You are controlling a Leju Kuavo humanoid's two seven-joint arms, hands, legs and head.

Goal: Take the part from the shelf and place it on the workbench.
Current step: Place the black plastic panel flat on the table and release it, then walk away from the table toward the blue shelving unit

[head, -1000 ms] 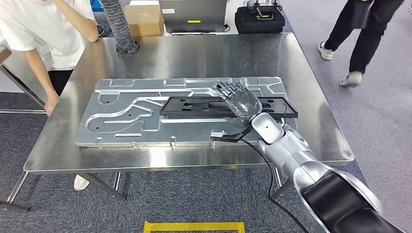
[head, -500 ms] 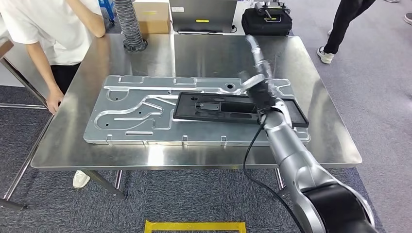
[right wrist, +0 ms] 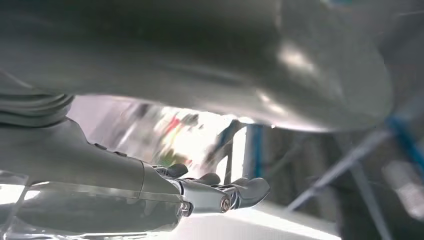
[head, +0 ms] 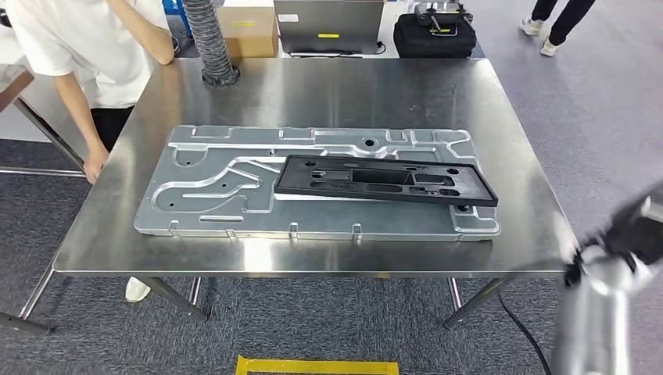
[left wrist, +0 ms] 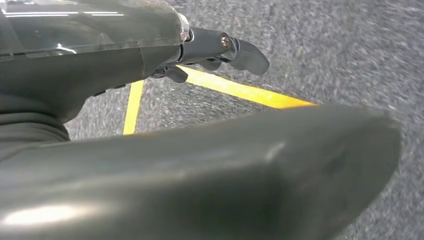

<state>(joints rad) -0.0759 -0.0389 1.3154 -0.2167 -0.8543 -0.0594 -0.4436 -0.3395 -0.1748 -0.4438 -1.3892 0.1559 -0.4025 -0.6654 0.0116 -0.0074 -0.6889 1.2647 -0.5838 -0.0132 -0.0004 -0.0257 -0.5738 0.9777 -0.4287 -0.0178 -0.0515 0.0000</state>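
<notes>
Steel workbench (head: 313,94), head view. At its left edge a person (head: 86,55) in a white shirt, one hand on the rim. Along the far edge, left to right: ribbed grey hose (head: 207,39), cardboard box (head: 249,27), laptop (head: 328,23), black case (head: 436,33). A large grey plate (head: 219,187) lies flat mid-bench, its long side along the near edge. The black part (head: 383,180) rests flat on the plate's right half, its right end close to the plate's right edge; nothing touches it. Beyond the bench's far right corner, another person's feet (head: 547,31) on the carpet.

Right arm (head: 602,297) off the bench's near right corner, blurred, apart from the part. Right hand (right wrist: 150,200), right wrist view: fingers extended, nothing held. Left hand (left wrist: 150,55), left wrist view: hangs over grey carpet and yellow tape (left wrist: 240,91), fingers loosely out, nothing held. More yellow tape (head: 317,366) on the floor below the bench's near edge.
</notes>
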